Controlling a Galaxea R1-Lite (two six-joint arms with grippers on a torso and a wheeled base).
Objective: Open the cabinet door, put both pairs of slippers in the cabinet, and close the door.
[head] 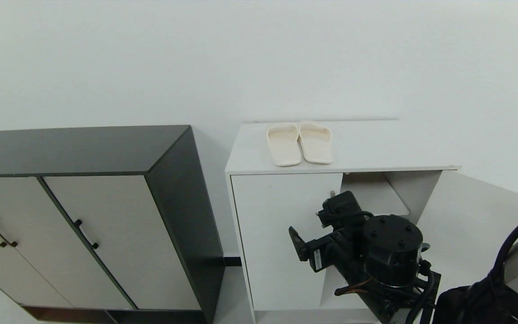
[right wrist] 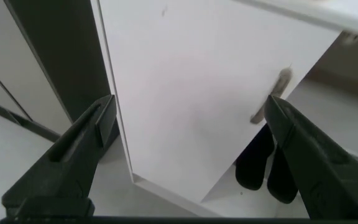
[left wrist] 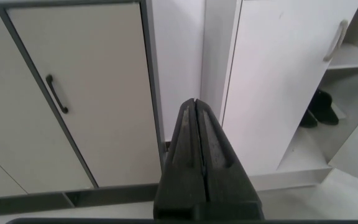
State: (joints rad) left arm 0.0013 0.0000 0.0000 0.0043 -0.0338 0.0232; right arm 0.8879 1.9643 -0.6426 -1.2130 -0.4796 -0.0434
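- The right arm (head: pixel 376 256) stands in front of the white cabinet's (head: pixel 241 168) open half in the head view, so you cannot see the lower compartment from there.
- The dark slippers (left wrist: pixel 322 109) show from the wrist cameras as two dark shapes on the cabinet floor. In the right wrist view the closed door (right wrist: pixel 185 93) and one finger cut them off. You cannot tell their exact form, or whether they lie flat or lean.
- The open door (head: pixel 470 216) is swung out to the robot's right, and its lower part is hidden behind the arm and cabling.
- An inner shelf (head: pixel 376 198) is partly visible in the opening under the cabinet top.
- Right gripper (right wrist: pixel 189 106): the jaws are spread wide and face the closed door, with nothing between them but the door's front.
- The door's handle (right wrist: pixel 281 87) sits just beside the tip of one finger. You cannot tell whether they touch.
- Left gripper (left wrist: pixel 196 155): the jaws are pressed together and hold nothing. It points at the gap between the dark-topped cabinet (left wrist: pixel 73 93) and the white cabinet, well apart from both pairs.
- The cream slippers (head: pixel 300 144) lie side by side, touching, on the white cabinet's top above the closed door, well apart from both sets of jaws.
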